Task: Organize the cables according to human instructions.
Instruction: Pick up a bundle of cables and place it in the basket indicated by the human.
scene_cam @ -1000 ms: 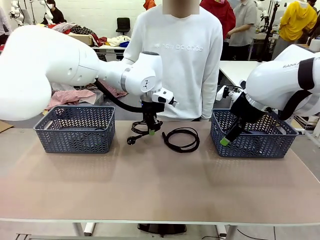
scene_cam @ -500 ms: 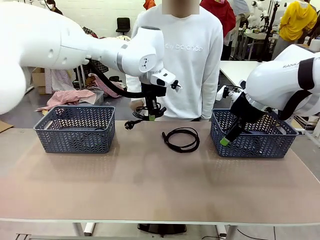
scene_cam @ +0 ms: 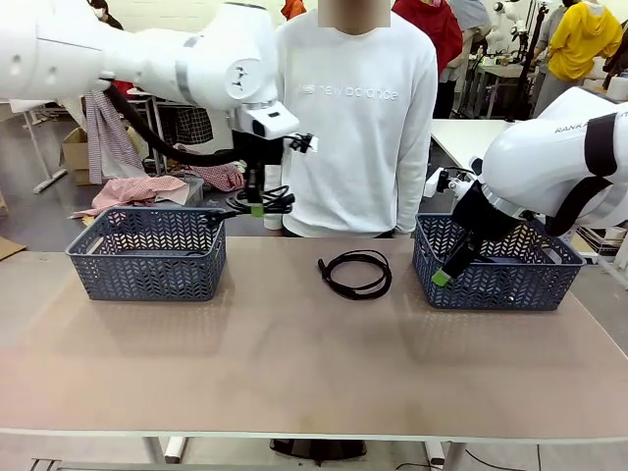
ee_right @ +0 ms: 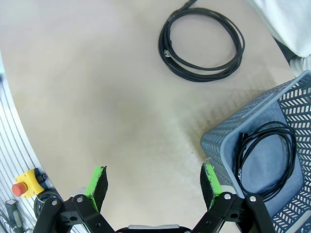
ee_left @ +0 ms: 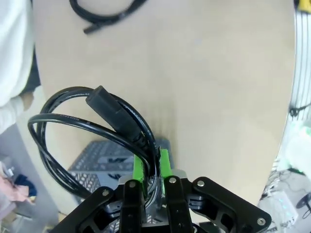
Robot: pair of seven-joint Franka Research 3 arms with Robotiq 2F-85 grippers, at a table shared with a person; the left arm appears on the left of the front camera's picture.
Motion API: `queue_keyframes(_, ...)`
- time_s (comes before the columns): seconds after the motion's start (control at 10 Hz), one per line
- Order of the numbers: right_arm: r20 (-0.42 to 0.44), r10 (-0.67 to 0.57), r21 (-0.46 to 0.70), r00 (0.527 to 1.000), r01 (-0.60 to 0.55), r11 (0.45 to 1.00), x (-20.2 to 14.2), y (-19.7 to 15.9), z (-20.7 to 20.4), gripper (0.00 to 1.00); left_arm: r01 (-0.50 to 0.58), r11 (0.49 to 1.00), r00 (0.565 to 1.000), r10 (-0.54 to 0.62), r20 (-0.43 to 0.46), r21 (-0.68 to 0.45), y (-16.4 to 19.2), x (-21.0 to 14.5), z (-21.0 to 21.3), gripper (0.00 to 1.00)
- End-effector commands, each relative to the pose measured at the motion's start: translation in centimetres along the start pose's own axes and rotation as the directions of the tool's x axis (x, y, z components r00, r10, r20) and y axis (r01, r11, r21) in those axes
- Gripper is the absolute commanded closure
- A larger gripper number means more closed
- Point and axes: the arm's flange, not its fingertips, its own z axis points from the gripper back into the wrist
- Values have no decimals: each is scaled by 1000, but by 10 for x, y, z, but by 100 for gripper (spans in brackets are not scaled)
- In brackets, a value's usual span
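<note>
Several strands of the coiled power cord (ee_left: 112,112) are pinched in our closed left gripper (ee_left: 150,162), aloft near the left basket (scene_cam: 147,257). It looks light and floppy, so we'd hold bundled strands, not the plug. Our right gripper (ee_right: 153,182) gapes empty; another cable (scene_cam: 355,274) lies mid-table.

Sweatshirt (scene_cam: 358,128): chest print reads "new balance". Right arm (scene_cam: 549,162): partial dark lettering "RANK" on white casing. Nothing else legible.
</note>
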Motion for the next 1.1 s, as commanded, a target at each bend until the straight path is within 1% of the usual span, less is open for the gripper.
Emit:
queue_keyframes(0.0,1,-1,-2,1000,1,1000,2,-1,1,0,15,999,1000,-16,23,36,-22,-39,1,100)
queue_keyframes(0.2,1,-1,-2,1000,1,1000,2,-1,1,0,2,998,999,-5,33,70,-29,-63,-2,100)
queue_keyframes(0.3,1,-1,-2,1000,1,1000,2,-1,1,0,-26,997,998,22,60,66,-32,-67,-3,100)
queue_keyframes(0.4,1,-1,-2,1000,1,1000,2,-1,1,0,-5,999,1000,6,-3,39,-13,-53,5,100)
queue_keyframes(0.9,1,-1,-2,1000,1,1000,2,-1,1,0,-5,999,1000,6,-3,39,-13,-53,5,100)
queue_keyframes(1.0,1,-1,-2,1000,1,1000,2,-1,1,0,-2,999,1000,2,11,37,-16,-49,-2,85)
